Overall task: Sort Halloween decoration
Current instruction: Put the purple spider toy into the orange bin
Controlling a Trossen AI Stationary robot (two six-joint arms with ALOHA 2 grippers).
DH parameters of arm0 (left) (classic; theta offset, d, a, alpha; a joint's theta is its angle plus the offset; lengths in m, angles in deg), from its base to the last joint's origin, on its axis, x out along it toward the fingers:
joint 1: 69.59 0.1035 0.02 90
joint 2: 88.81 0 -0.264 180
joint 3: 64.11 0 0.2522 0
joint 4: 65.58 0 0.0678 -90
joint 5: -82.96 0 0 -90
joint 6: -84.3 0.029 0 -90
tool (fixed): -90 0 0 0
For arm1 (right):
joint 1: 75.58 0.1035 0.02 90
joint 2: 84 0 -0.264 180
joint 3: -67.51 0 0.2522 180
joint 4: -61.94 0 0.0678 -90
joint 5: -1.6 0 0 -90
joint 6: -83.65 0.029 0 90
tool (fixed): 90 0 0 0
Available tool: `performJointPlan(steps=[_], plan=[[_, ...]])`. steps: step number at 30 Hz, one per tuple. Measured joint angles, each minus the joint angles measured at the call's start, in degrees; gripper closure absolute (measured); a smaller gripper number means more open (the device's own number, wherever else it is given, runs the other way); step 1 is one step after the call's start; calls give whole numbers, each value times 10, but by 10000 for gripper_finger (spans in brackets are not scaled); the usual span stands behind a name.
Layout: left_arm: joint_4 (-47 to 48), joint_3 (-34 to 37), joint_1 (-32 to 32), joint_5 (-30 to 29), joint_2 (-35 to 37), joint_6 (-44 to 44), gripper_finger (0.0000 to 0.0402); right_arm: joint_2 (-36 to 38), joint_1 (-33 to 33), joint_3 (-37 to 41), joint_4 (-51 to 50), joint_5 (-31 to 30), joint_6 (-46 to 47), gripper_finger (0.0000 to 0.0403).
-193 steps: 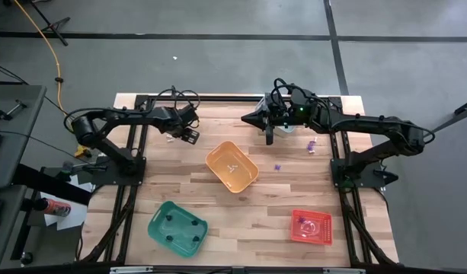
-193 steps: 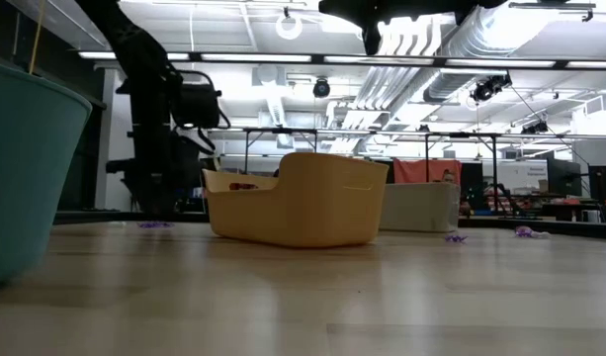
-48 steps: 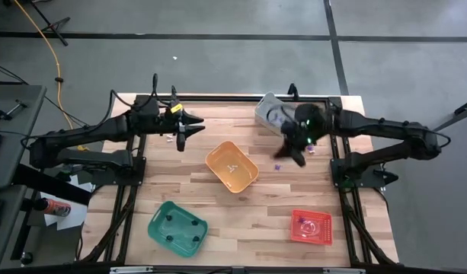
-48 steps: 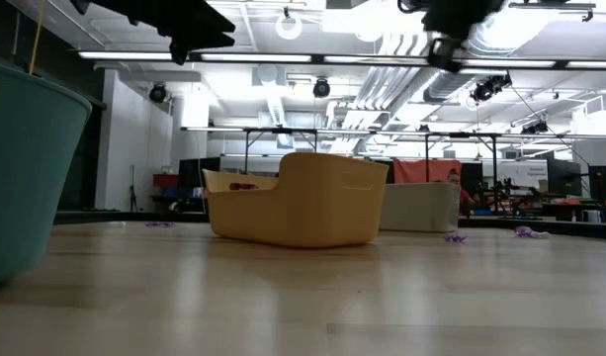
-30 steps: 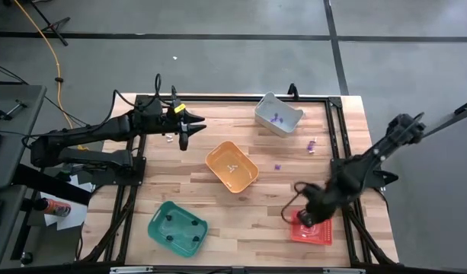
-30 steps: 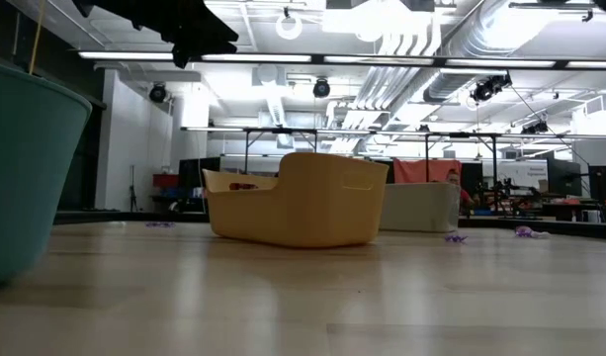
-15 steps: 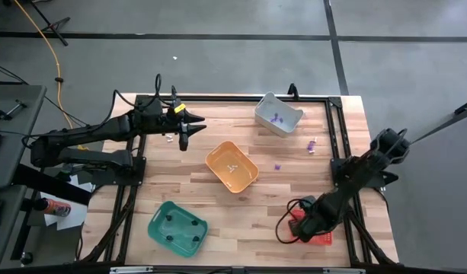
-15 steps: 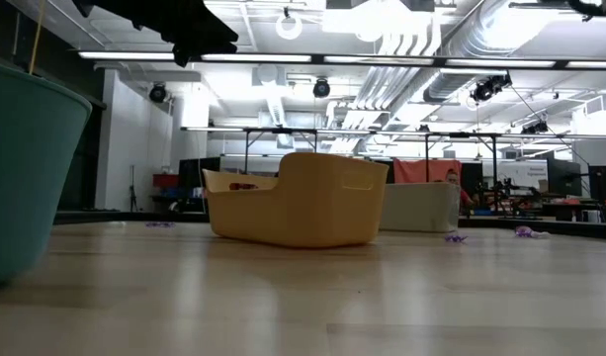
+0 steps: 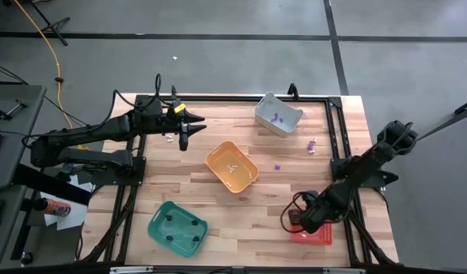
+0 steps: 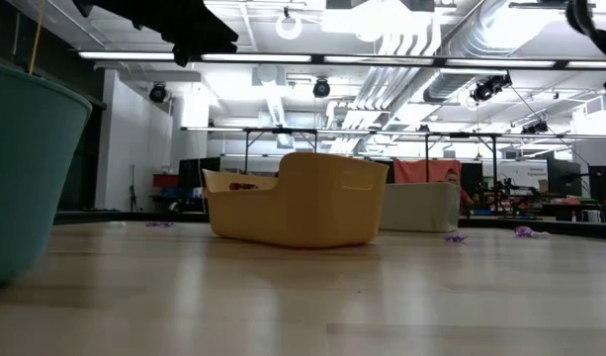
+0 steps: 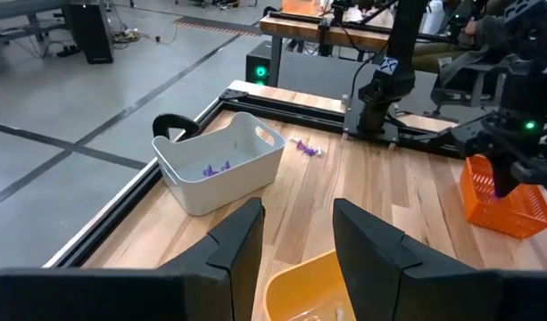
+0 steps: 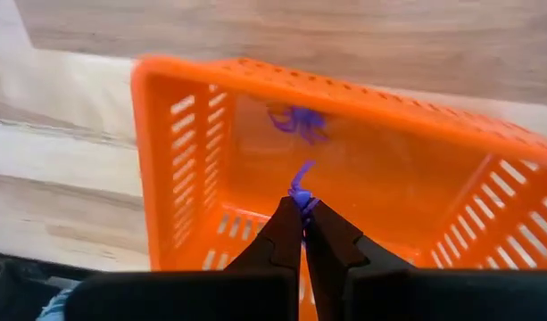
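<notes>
My right gripper point(image 12: 302, 203) hangs over the red slotted bin point(image 9: 318, 230) at the table's near right, shut on a small purple trinket point(image 12: 300, 183). Another purple trinket point(image 12: 297, 120) lies on the floor of that bin point(image 12: 211, 134). Loose purple trinkets lie on the table at the far right point(image 9: 277, 166) point(image 9: 312, 144). Above the far left of the table my left gripper point(image 9: 184, 138) hovers open, with nothing between its fingers point(image 11: 298, 234). It points toward the grey bin point(image 11: 221, 160). My right gripper pinches the purple trinket between its two fingertips point(image 12: 289, 217), which point down from above. A purple sliver point(image 12: 301, 175) sticks out past the tips. The trinket is lifted clear, above the inside of the red bin.
A yellow-orange bin point(image 9: 231, 166) stands mid-table with a whitish piece in it. A green bin point(image 9: 177, 227) with dark pieces stands at the near left. The grey bin point(image 9: 279, 114) with purple pieces is at the far right. A whitish bit point(image 9: 170, 138) lies under the left gripper.
My right gripper has sunk toward the red bin with the purple trinket still pinched, and its wrist has rolled on the way down.
</notes>
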Motion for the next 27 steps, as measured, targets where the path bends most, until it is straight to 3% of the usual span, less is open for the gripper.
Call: performJointPlan(steps=[8,15,20,23,27], plan=[[0,0,0,0,0,0,275,-3,-14,0,-6,25,-21,391],[0,0,0,0,0,0,275,-1,-14,0,-5,29,-78,285],[0,0,0,0,0,-1,275,24,-14,-19,-5,40,-184,212],[0,0,0,0,0,-1,275,64,-15,-39,-3,-17,-250,192],[-7,0,0,0,0,-1,275,128,-42,-54,19,-165,-358,188]])
